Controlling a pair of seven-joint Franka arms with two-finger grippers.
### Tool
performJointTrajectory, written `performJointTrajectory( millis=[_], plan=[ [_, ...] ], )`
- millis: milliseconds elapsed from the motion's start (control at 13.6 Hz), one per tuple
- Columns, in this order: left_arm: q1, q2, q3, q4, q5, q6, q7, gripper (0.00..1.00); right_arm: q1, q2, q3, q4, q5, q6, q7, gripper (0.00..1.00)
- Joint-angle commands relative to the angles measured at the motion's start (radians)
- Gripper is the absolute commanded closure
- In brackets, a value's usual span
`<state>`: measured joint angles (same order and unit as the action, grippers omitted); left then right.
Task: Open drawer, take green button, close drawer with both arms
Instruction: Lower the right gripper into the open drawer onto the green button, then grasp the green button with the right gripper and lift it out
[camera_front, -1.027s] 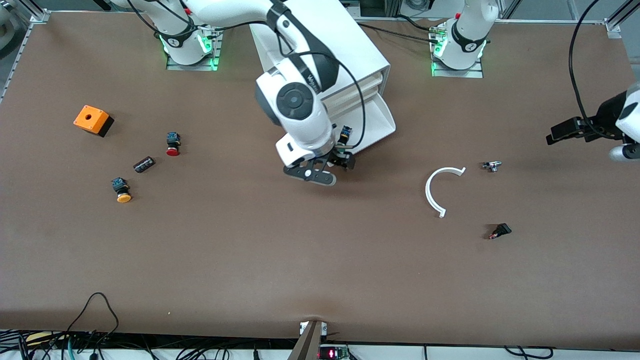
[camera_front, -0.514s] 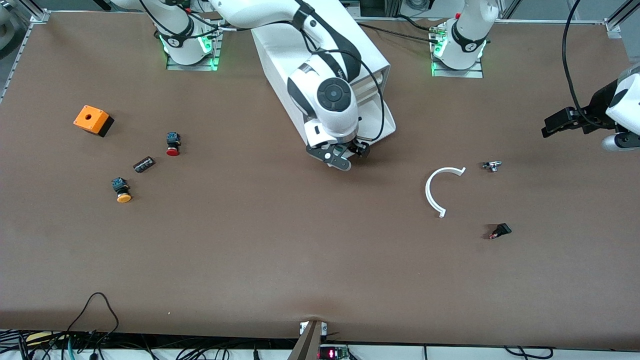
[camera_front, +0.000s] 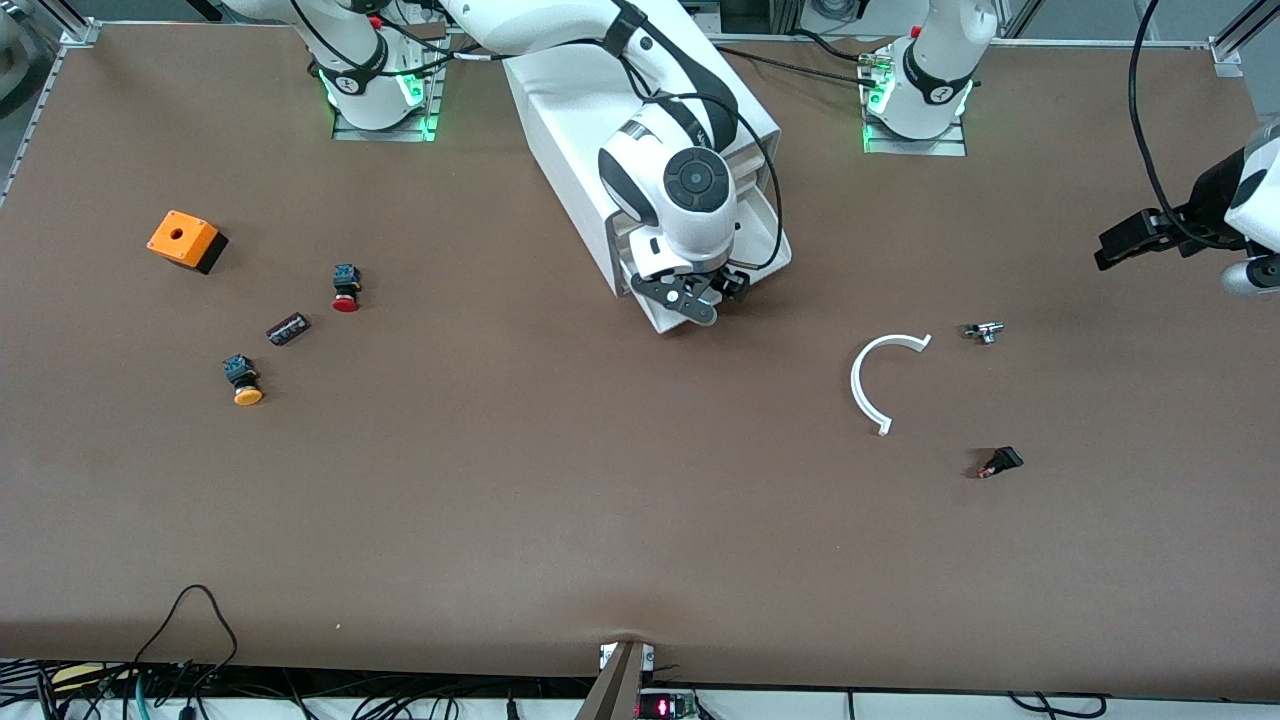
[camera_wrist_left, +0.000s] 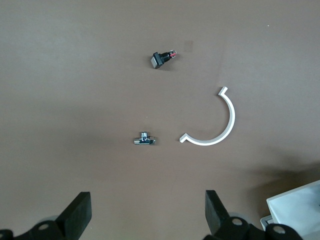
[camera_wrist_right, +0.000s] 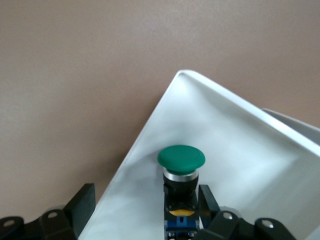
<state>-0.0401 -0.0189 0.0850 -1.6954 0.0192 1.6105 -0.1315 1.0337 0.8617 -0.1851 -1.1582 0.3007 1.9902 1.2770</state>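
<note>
Button (camera_wrist_right: 181, 159) lying in the open drawer (camera_wrist_right: 240, 150), between my right gripper (camera_wrist_right: 145, 210) jaws, which are standing apart. I am needing to centre on its black body before squeezing. My left gripper (camera_wrist_left: 147, 212) is waiting, jaws apart, over the surface (camera_front: 500, 480).

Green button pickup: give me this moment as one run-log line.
drawer: open | green button: in drawer | right gripper: open, straddling button | left gripper: open, waiting
</note>
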Motion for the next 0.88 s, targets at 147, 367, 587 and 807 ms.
performJointTrajectory(
  millis=[147,367,587,807],
  plan=[
    [-0.012,-0.004,-0.066,-0.010,0.125,-0.023,-0.007,0.00,0.048,0.000,-0.016,-0.031,-0.031,-0.010,0.025,0.35],
    [-0.011,-0.004,-0.068,-0.010,0.125,-0.023,-0.008,0.00,0.062,-0.003,-0.019,-0.040,-0.031,-0.025,0.025,0.68],
    [-0.011,-0.003,-0.067,-0.010,0.125,-0.023,-0.022,0.00,0.060,-0.009,-0.022,-0.038,-0.034,-0.025,0.013,1.00],
    [-0.033,0.014,-0.065,-0.010,0.114,-0.014,-0.126,0.00,0.043,-0.032,-0.033,-0.028,-0.035,-0.056,-0.001,1.00]
  ],
)
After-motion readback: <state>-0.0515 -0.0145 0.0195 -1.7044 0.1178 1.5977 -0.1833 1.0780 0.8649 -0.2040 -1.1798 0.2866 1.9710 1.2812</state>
